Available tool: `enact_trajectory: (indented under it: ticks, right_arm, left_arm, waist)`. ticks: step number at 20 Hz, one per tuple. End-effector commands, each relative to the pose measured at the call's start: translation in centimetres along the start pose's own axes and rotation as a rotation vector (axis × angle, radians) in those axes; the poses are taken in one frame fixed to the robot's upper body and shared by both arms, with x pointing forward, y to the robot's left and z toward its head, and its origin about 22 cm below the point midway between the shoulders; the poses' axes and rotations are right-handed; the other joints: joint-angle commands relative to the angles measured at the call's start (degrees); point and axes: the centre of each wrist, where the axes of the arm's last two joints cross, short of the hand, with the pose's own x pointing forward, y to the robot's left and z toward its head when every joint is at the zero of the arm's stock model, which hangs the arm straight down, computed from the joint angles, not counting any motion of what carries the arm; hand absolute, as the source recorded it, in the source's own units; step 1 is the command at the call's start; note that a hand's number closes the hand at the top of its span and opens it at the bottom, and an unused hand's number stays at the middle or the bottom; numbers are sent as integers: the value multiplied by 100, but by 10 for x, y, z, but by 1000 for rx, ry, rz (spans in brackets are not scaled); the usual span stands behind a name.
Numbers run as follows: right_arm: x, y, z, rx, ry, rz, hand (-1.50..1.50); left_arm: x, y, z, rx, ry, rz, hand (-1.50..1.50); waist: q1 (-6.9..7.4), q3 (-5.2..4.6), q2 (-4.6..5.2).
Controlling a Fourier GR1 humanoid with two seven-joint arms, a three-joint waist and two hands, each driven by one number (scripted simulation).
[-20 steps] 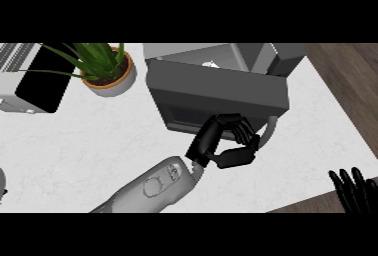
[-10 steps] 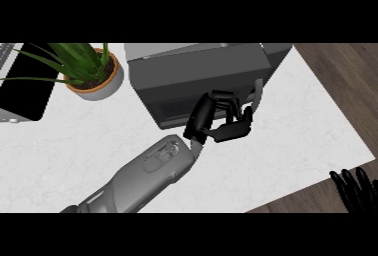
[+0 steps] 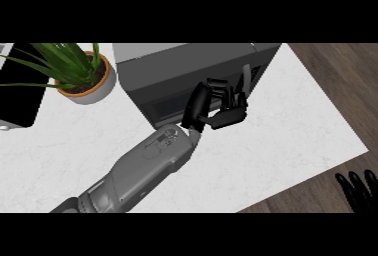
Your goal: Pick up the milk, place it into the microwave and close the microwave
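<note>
White marble counter (image 3: 280, 135) filled most of the frame, with wood floor (image 3: 339, 70) along the right side and lower right corner.

Microwave (image 3: 184, 70): dark grey box at upper centre, its front face turned toward the lower edge of the frame; whether its door was fully shut could not be told.

Plant (image 3: 70, 62): green leaves in a terracotta pot, upper left, just beside the microwave's left side.

Black panel (image 3: 18, 85): far left edge, partly cut off by the frame, left of the plant.

Left hand (image 3: 218, 107): black, at centre, on a grey forearm rising from the lower left. Fingers were curled against the right part of the microwave's front; whether they held anything could not be told.

Right hand (image 3: 358, 192): black, lower right corner over the floor, fingers straight and apart, pointing up, at rest.

Milk: not visible anywhere on the counter; whether it sat inside the microwave or behind the left hand could not be told.
</note>
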Motion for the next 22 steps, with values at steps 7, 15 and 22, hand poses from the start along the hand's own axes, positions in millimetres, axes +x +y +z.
enact_trajectory:
  ticks: [7,15,22]
  right_arm:
    - [9,5,-7,57,-31,-60,-150]
    - [26,1,-11,82,-48,-31,-150]
    - [27,5,-7,72,-37,-98,-150]
  left_arm:
    - [10,3,-19,32,-38,5,150]
    - [6,7,-21,62,-53,6,150]
    - [5,6,-21,59,-66,7,150]
  waist:
    - [-177,22,78]
    - [-254,17,58]
    - [-296,28,85]
